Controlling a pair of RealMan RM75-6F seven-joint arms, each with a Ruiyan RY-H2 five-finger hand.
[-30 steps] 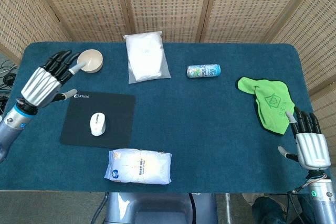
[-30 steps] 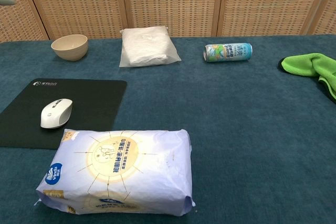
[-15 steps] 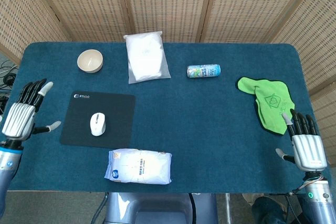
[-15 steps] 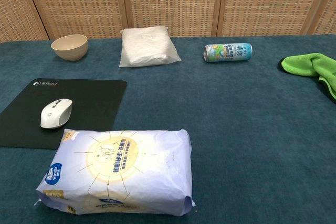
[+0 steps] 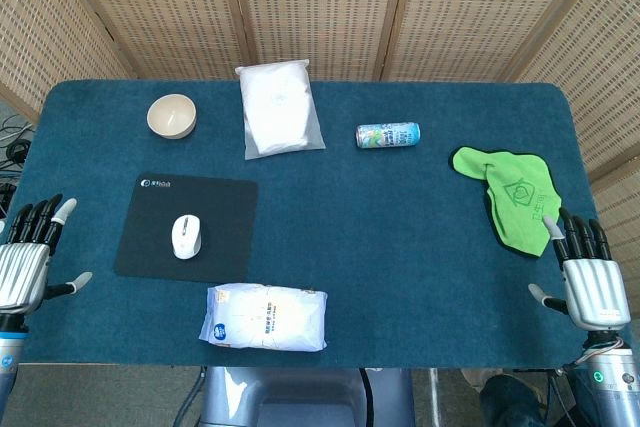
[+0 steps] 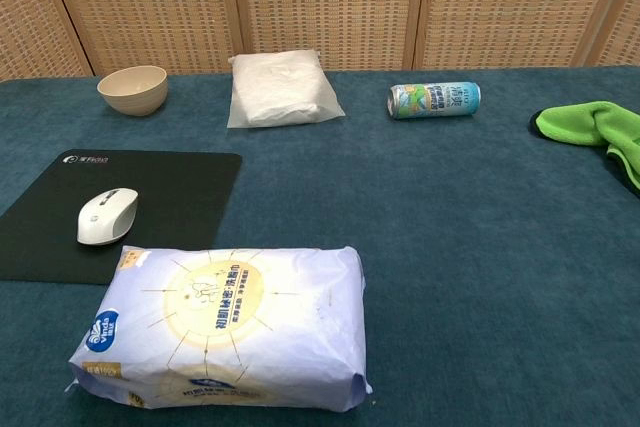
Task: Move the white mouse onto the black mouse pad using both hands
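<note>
The white mouse (image 5: 186,236) lies on the black mouse pad (image 5: 225,207), near the pad's middle; the chest view shows the mouse (image 6: 107,215) and the pad (image 6: 180,187) at the left. My left hand (image 5: 25,265) hovers at the table's left front corner, fingers spread, holding nothing, well left of the pad. At the right front corner my right hand (image 5: 588,279) is also open and empty. Neither hand appears in the chest view.
A tissue pack (image 5: 264,317) lies just in front of the pad. A beige bowl (image 5: 172,115), a white bag (image 5: 278,107) and a lying can (image 5: 388,134) line the back. A green cloth (image 5: 512,195) sits at the right.
My left hand has drawn back from near the bowl to the table's left front corner. The right hand barely shifted. The mouse has stayed on the pad.
</note>
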